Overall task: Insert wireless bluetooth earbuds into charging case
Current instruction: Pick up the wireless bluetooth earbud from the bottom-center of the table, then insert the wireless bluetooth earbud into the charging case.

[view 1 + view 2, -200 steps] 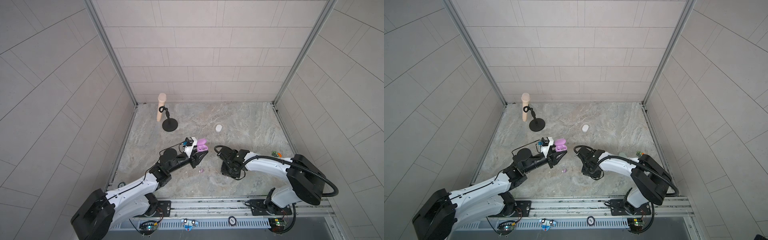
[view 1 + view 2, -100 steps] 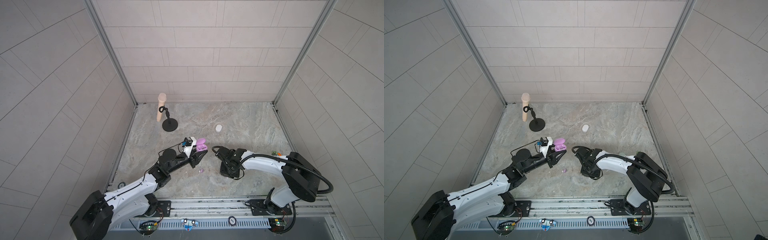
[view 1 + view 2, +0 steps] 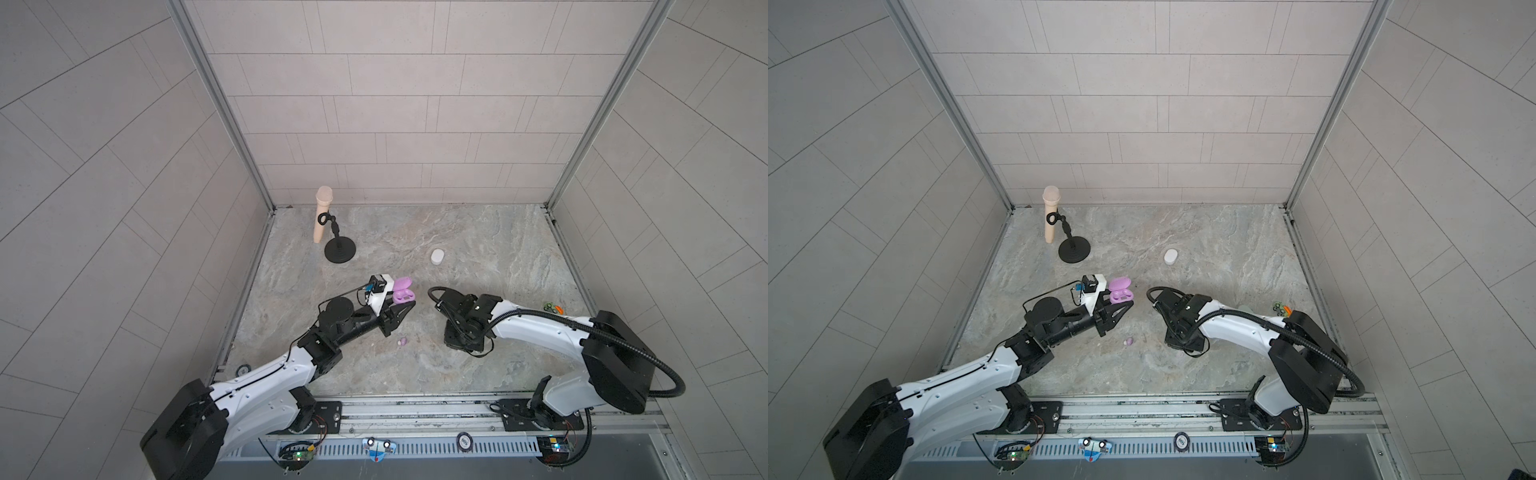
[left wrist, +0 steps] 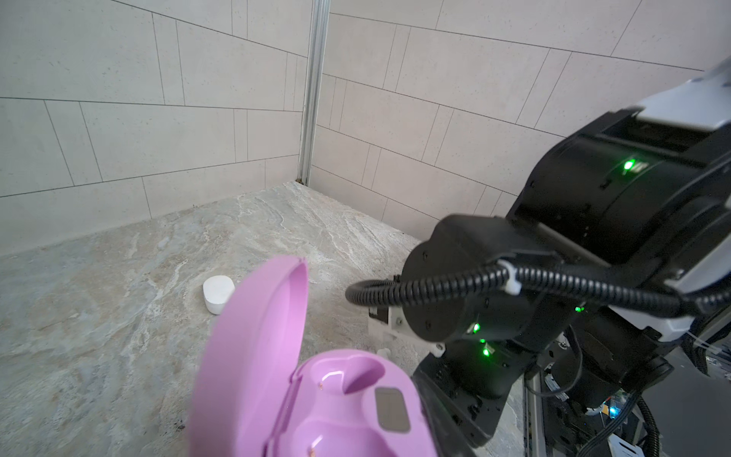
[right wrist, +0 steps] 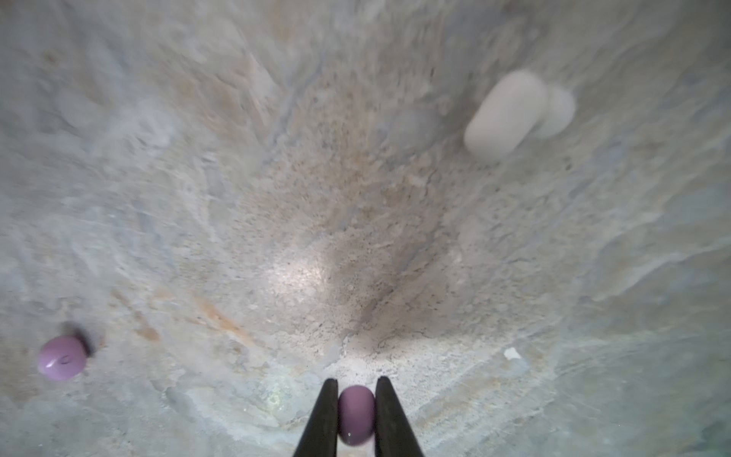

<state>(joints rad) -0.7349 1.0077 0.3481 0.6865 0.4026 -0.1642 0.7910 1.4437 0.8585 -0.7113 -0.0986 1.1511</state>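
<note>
**Right wrist view: lilac bud clamped; case held with its lid up**

Right wrist view has the right gripper point(image 5: 356, 380) pointing down at the table point(image 5: 277, 198). Its two black fingers point(image 5: 324, 411) are closed on a lilac bud point(image 5: 356, 415), which sits squarely between them. Whether the bud touches the stone I cannot tell. A loose bud point(image 5: 62, 359), also lilac, lies flat on the table, well apart from the fingers. A white piece point(image 5: 510, 114) lies further off, too blurred to identify.

For both top views, 12 o'clock is the back wall. The case point(image 3: 403, 289) point(image 3: 1121, 290) is near the middle of the table, raised off the surface. It sits at the tip of the left gripper point(image 3: 405, 308) point(image 3: 1124, 308), which is clamped on it. The loose bud point(image 3: 402, 342) point(image 3: 1128, 341) lies at 6 o'clock from the case, near the left gripper but not touching it. The right arm point(image 3: 465, 320) stands at about 4 o'clock from the case, with its wrist bent straight down, so the held bud is hidden beneath it here. A white case point(image 3: 436, 256) point(image 3: 1170, 256) rests at 1 o'clock, shut. A mic point(image 3: 322, 216) on a black stand point(image 3: 340, 251) is at 11 o'clock, near the back corner. A small green and orange spinner point(image 3: 552, 308) lies at 3 o'clock, by the side wall.

Left wrist view shows the case point(image 4: 316, 395) close up, with its lid tilted open and the wells in its base exposed. The right arm point(image 4: 553, 277) is just beyond it, and the white case point(image 4: 217, 292) is behind the lid.
</note>
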